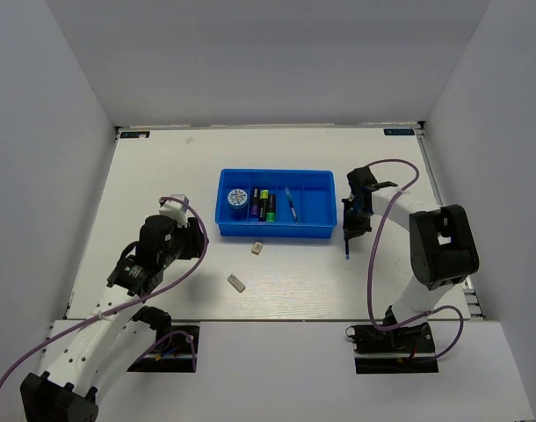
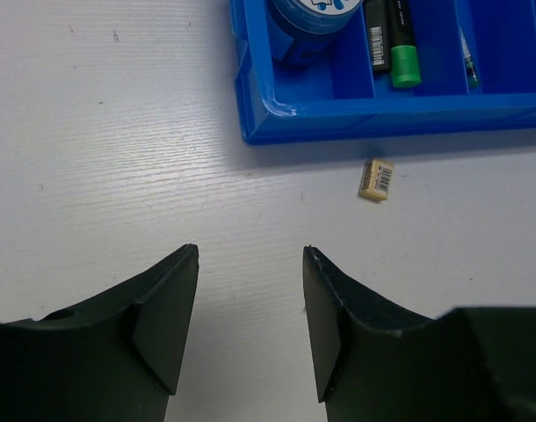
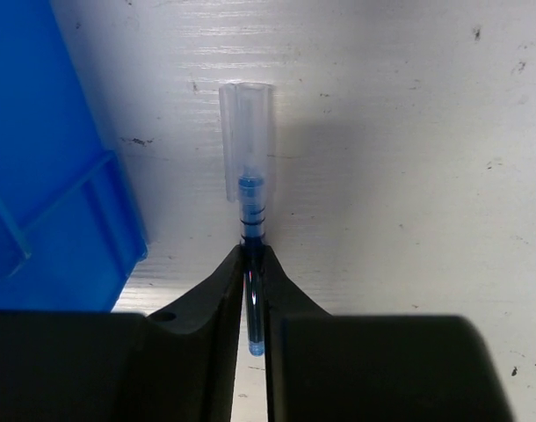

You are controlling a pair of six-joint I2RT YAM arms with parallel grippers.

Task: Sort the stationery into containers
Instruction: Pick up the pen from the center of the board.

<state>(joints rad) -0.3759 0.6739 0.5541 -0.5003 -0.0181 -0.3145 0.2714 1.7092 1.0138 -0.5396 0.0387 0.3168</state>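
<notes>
The blue tray point(image 1: 277, 230) holds a blue jar with a blue-and-white lid point(image 1: 236, 197), black markers with green and purple ends point(image 1: 264, 207) and a thin blue pen point(image 1: 291, 205). A beige eraser and a grey block lie on the table in front of it, the eraser near the tray point(image 1: 257, 248) and the block nearer me point(image 1: 236, 282). My right gripper point(image 3: 253, 264) is shut on a blue pen point(image 3: 252, 207) with a clear cap, just right of the tray point(image 3: 48, 202). My left gripper point(image 2: 250, 308) is open and empty over bare table, left of the tray point(image 2: 382, 119); the eraser point(image 2: 376, 179) lies ahead of it.
White walls enclose the table on three sides. The right arm's purple cable point(image 1: 373, 264) loops above the table's right part. The table's near edge point(image 1: 268, 318) runs just in front of the arm bases.
</notes>
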